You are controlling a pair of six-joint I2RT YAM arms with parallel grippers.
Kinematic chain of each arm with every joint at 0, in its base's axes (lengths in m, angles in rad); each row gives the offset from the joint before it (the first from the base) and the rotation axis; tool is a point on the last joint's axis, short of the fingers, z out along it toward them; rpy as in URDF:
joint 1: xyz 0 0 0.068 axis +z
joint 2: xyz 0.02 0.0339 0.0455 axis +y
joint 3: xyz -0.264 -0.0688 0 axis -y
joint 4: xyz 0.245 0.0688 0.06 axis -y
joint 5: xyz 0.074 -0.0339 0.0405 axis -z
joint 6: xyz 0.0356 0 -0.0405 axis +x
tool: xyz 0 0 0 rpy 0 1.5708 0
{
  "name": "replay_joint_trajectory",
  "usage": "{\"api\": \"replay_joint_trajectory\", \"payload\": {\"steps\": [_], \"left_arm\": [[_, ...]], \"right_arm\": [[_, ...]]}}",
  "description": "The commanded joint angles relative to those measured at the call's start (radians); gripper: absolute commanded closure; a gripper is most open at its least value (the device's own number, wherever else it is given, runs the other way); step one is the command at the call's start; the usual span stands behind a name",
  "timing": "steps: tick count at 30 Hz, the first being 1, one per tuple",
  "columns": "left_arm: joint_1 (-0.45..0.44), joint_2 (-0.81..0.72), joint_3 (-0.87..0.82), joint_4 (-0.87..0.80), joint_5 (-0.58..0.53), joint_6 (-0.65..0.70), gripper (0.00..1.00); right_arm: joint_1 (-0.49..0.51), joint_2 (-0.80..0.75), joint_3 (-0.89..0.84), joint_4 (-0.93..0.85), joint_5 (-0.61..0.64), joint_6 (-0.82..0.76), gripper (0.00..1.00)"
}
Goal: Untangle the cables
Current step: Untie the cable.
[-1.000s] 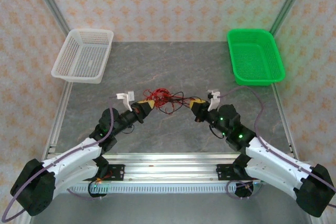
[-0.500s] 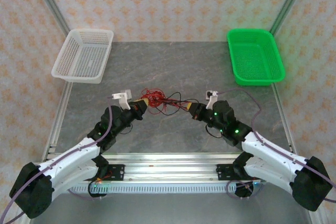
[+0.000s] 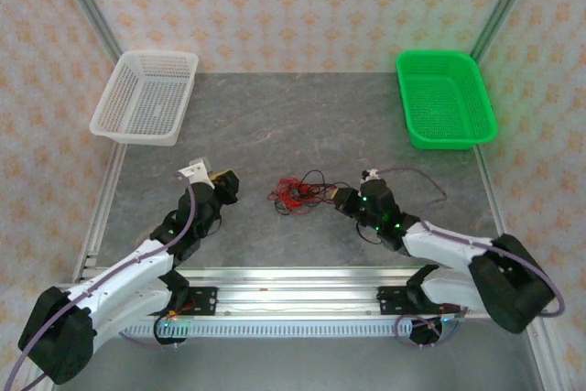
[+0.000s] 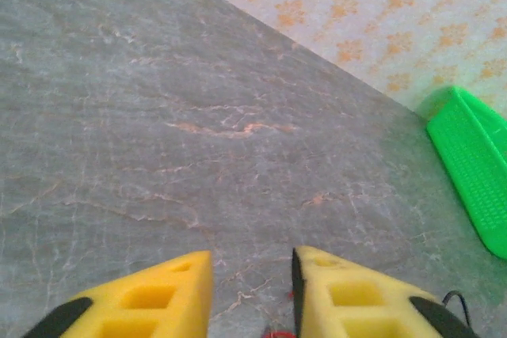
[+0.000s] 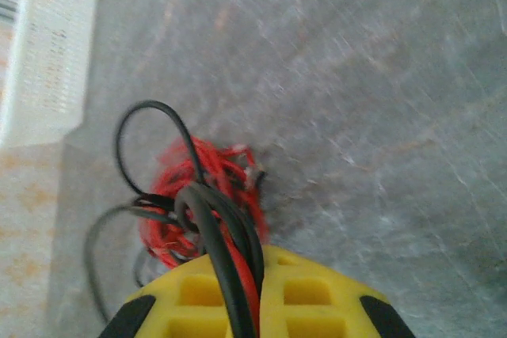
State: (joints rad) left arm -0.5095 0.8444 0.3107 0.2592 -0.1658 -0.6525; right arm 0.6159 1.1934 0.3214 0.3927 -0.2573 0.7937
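We look down on a grey, stone-patterned worktop (image 3: 302, 125) inside walls of pale patterned paper. A white mesh basket (image 3: 146, 95) sits at the far left corner and a green mesh basket (image 3: 446, 98) at the far right corner.

Near the middle of the worktop, closer to the arms than to the baskets, lie the cables (image 3: 295, 195). They form a small knot of thin red wires with a few black loops curling out of it.

The right claw (image 3: 338, 197) reaches in from the right and meets the right end of the knot. From its wrist camera we see the right claw (image 5: 257, 267) with its yellow fingers (image 5: 317, 290) pressed together, clenched on the cables (image 5: 198, 195). Black and red strands run between them, and the rest of the bundle rests on the worktop (image 5: 380, 77) just ahead. The white basket (image 5: 43, 53) shows at the upper left of that view.

The left claw (image 3: 225, 184) sits to the left of the knot, apart from it. From its wrist camera, the left claw (image 4: 252, 290) is released, and bare worktop (image 4: 158, 116) shows through the gap between its yellow fingers (image 4: 158, 298). The green basket (image 4: 475, 164) lies at the right edge of that view
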Motion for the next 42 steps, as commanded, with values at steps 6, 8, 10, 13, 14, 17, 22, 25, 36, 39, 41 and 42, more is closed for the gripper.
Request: {"api": "replay_joint_trajectory", "payload": {"steps": [6, 8, 10, 13, 14, 17, 22, 25, 36, 39, 41, 42], "left_arm": [[0.002, 0.036, 0.019, 0.043, 0.180, 0.055, 0.36], [0.003, 0.105, 0.082, 0.025, 0.258, 0.103, 0.32], [0.003, 0.200, 0.145, 0.005, 0.321, 0.134, 0.32], [0.003, 0.376, 0.232, -0.010, 0.391, 0.162, 0.32], [0.002, 0.436, 0.260, -0.011, 0.404, 0.171, 0.33], [0.002, 0.586, 0.340, -0.003, 0.419, 0.198, 0.34], [0.002, 0.779, 0.499, -0.074, 0.449, 0.276, 0.37], [0.002, 0.861, 0.551, -0.092, 0.505, 0.309, 0.39], [-0.004, 0.970, 0.525, -0.031, 0.723, 0.339, 0.42], [-0.017, 0.972, 0.482, 0.006, 0.751, 0.321, 0.45], [-0.025, 0.967, 0.446, 0.047, 0.753, 0.300, 0.51], [-0.025, 0.966, 0.430, 0.072, 0.758, 0.285, 0.58]], "right_arm": [[-0.001, 0.083, 0.050, 0.105, -0.078, -0.151, 1.00], [-0.001, 0.073, 0.088, 0.019, -0.084, -0.284, 1.00], [-0.001, 0.062, 0.118, -0.044, -0.092, -0.417, 1.00], [-0.001, 0.048, 0.144, -0.097, -0.103, -0.578, 1.00], [-0.001, 0.045, 0.148, -0.104, -0.109, -0.625, 1.00], [-0.001, 0.030, 0.138, -0.110, -0.114, -0.737, 1.00], [-0.002, -0.001, 0.111, -0.099, -0.072, -0.842, 1.00], [-0.002, -0.005, 0.108, -0.076, -0.085, -0.869, 1.00], [-0.002, 0.026, 0.104, -0.026, -0.064, -0.882, 1.00], [-0.002, 0.028, 0.099, -0.019, -0.047, -0.876, 1.00], [-0.002, 0.026, 0.092, -0.012, -0.040, -0.869, 1.00], [-0.002, 0.026, 0.087, -0.006, -0.036, -0.864, 1.00]]}}
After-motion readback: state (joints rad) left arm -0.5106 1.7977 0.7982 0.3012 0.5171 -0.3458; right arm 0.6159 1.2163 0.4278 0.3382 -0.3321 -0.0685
